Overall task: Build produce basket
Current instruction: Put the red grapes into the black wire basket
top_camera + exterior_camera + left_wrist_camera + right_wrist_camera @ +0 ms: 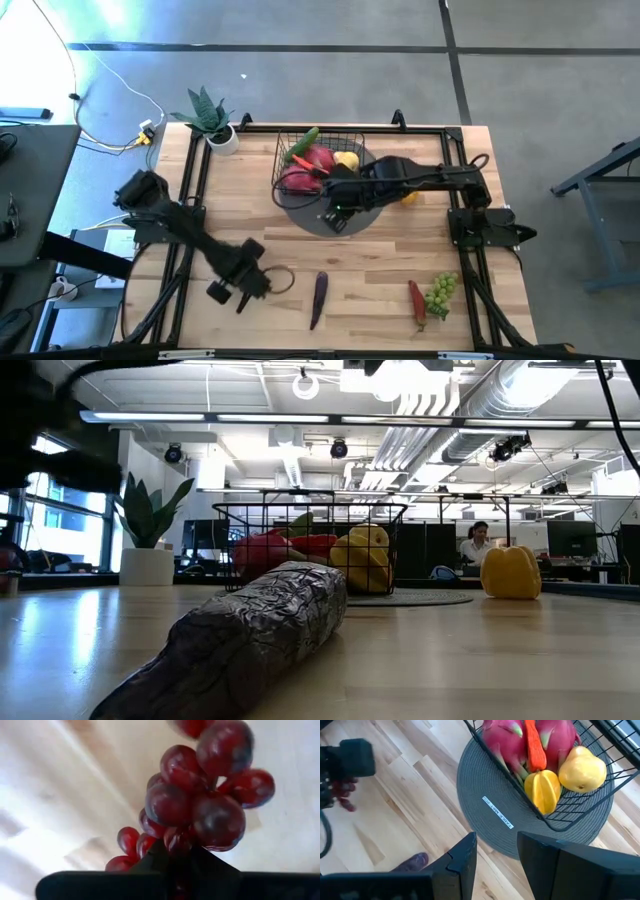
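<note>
The black wire basket (322, 160) stands on the grey round mat (345, 218), at the far middle of the table. It holds pink dragon fruits (505, 742), an orange carrot (534, 745), a green cucumber (306, 141) and yellow pieces (542, 790). My right gripper (496, 852) hovers open over the mat's near part (335, 212). My left gripper (238, 288) is near the table's near-left part, shut on a bunch of red grapes (200, 805). A purple pod (319, 298), a red pod (416, 300) and green grapes (440, 292) lie along the near edge. My left gripper pinches the red grape bunch between its two fingers (150, 865), at one end of the bunch (175, 842). The fingers cover the exact spot they close on. In the right wrist view the grapes (342, 795) hang just under the gripper, over the wood.
A yellow pepper (410, 197) stands on the table just right of the mat, under my right arm. A spiky potted plant (212, 125) stands at the far-left corner. In the low view the purple pod (250, 640) lies close in front. Bare wood lies between my left gripper and the mat.
</note>
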You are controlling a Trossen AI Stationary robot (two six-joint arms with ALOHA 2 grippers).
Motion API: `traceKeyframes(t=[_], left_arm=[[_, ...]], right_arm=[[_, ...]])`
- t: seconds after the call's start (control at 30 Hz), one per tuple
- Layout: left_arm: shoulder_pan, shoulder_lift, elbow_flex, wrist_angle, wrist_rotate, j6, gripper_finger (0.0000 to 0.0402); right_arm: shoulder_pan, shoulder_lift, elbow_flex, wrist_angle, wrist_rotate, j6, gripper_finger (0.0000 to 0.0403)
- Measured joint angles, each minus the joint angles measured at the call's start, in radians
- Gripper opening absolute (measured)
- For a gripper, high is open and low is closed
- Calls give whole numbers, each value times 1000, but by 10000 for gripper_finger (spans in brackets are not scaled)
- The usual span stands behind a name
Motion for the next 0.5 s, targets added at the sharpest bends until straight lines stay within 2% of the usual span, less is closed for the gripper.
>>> traceKeyframes(t=[0.5], left_arm=[[347,-251,1,43,-120,97,4]], right_arm=[[92,0,0,0,94,162,123]])
